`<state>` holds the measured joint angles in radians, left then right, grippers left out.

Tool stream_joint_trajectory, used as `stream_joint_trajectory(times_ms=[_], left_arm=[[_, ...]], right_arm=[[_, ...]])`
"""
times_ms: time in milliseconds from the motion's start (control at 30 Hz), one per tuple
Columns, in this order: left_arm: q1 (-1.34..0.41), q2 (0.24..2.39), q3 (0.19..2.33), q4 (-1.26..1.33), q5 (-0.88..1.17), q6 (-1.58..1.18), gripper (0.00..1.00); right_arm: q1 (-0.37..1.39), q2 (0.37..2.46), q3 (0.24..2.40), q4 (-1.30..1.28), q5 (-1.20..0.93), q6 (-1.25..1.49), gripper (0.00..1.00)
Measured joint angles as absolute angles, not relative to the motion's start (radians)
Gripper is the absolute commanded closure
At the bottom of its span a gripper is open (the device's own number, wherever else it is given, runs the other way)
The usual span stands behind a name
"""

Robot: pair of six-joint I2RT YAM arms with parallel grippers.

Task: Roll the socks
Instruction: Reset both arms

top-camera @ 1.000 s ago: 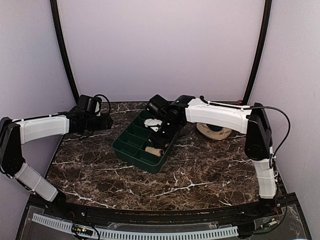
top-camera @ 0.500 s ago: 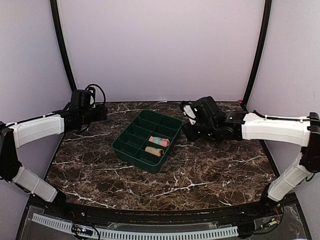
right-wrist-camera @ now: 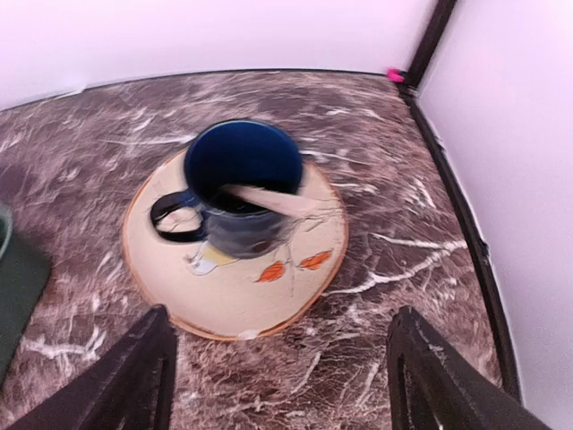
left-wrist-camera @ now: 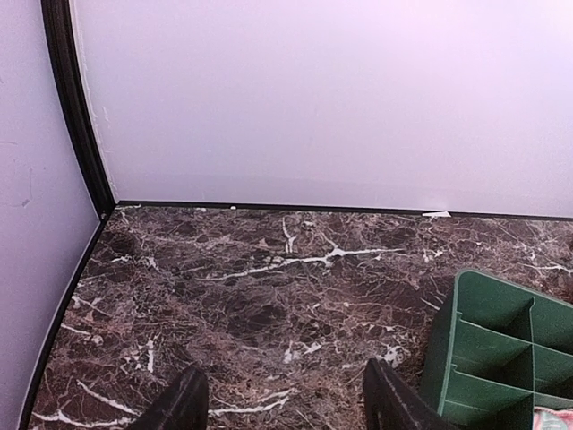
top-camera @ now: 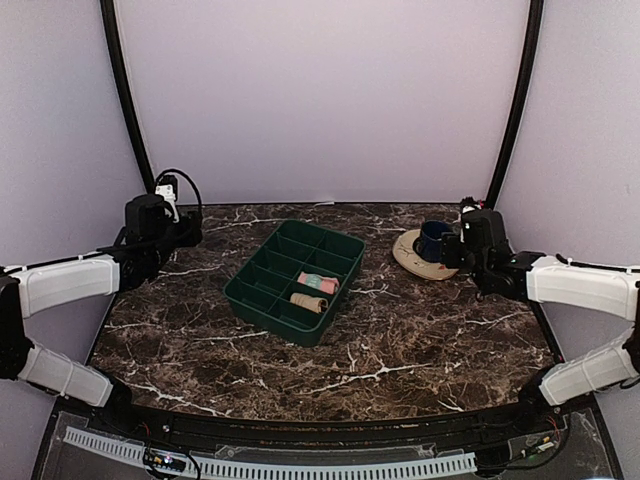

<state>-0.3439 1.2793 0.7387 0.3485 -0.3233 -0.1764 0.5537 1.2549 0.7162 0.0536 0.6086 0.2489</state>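
- Your left gripper (left-wrist-camera: 285,381) hangs over the marble table (left-wrist-camera: 251,296), fingers apart with nothing between them. The green tray (left-wrist-camera: 501,349) sits just to its right, so a low swing that way shoves the tray.
- Your right gripper (right-wrist-camera: 281,318) is spread wide and empty, looking straight at the blue mug (right-wrist-camera: 242,184) on its plate (right-wrist-camera: 295,287). Drop or push forward from here and you tip the mug or skid the plate.
- The socks are in the tray: the pink sock (top-camera: 318,282) in one compartment, the tan sock (top-camera: 308,302) in the adjoining one nearer the arm bases. Both look like rolls.
- From above they're small, so I can't tell how tight they are. A loose roll could spring open if the tray gets bumped.
- To my eye the rolling looks done, so the main risk now is a careless arm move, not the socks themselves.
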Motion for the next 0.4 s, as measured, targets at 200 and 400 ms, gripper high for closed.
stream_joint_trajectory(times_ms=[200, 400], left_arm=[[-0.344, 1.28, 0.712, 0.366, -0.329, -0.144, 0.38], [-0.344, 1.28, 0.687, 0.381, -0.338, -0.125, 0.38]], right_arm=[[0.545, 1.268, 0.702, 0.067, 0.756, 0.344, 0.21], [0.545, 1.297, 0.702, 0.041, 0.794, 0.384, 0.16]])
